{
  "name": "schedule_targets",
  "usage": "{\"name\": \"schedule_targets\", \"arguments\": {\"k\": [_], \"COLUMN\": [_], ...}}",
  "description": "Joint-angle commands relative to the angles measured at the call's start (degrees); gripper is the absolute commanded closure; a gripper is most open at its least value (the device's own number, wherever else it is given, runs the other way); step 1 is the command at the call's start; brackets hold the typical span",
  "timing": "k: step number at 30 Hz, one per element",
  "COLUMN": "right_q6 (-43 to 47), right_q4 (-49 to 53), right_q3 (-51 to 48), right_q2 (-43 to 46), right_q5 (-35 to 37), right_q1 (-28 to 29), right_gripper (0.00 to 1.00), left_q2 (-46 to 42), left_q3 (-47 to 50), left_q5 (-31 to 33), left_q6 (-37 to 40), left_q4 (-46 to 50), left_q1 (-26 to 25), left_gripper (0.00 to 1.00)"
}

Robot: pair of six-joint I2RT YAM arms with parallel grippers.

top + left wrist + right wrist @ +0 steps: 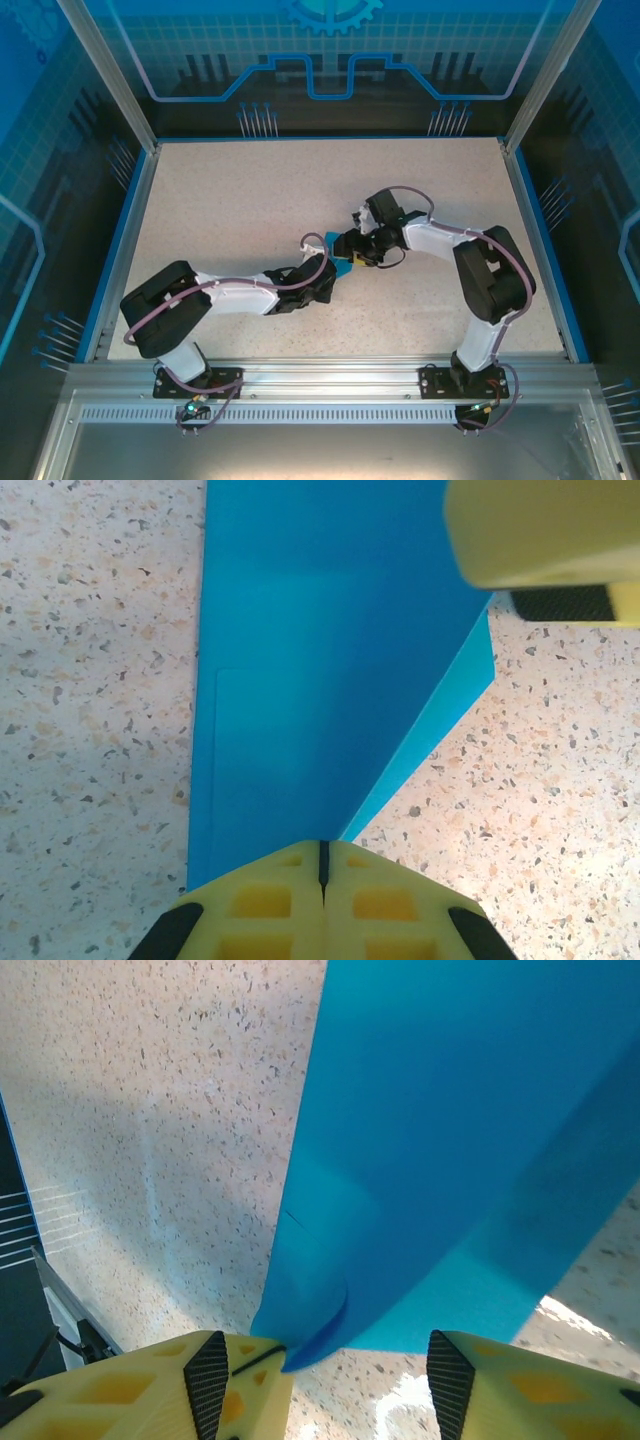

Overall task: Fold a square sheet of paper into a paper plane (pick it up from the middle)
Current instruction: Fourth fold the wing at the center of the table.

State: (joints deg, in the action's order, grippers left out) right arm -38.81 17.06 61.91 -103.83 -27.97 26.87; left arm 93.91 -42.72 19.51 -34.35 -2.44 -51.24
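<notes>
The square sheet of paper [320,650], bright blue, is folded into layers with a slanted edge on its right side. My left gripper [323,855] is shut on its near end, where the paper runs out from between the closed fingers. My right gripper [330,1385] is open but closing, and the paper's [450,1140] curled end hangs just above the gap, touching the left fingertip [255,1360]. One right finger [530,530] shows over the paper's far corner in the left wrist view. From above, both grippers [333,272] [352,253] meet at the table's middle over the paper [341,266].
The speckled table [250,200] has a raised blue border [120,250] on its sides, with frame posts and glass walls beyond. A metal rail [320,375] with both arm bases runs along the near edge.
</notes>
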Motion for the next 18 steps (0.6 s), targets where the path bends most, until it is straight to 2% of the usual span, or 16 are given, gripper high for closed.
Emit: {"name": "schedule_targets", "arguments": {"k": [1, 7, 11, 18], "right_q6": [-0.38, -1.05, -0.89, -0.48], "right_q4": [1.11, 1.40, 2.01, 2.36], "right_q3": [2.87, 3.50, 3.57, 3.81], "right_q2": [-3.11, -4.56, -4.30, -3.48], "right_q5": [-1.54, -0.03, 0.46, 0.13], "right_q1": [1.88, 2.83, 2.83, 2.80], "right_gripper": [0.44, 0.62, 0.72, 0.74], "left_q2": [-1.53, -1.69, -1.89, -1.01], "left_q3": [1.20, 1.42, 1.15, -0.07], "left_q5": [-1.65, -1.38, -0.41, 0.78], "left_q6": [1.04, 0.86, 1.51, 3.00], "left_q4": [-1.05, -1.08, 0.18, 2.72], "left_q1": [0.61, 0.69, 0.71, 0.71], "left_gripper": [1.00, 1.00, 0.92, 0.77]}}
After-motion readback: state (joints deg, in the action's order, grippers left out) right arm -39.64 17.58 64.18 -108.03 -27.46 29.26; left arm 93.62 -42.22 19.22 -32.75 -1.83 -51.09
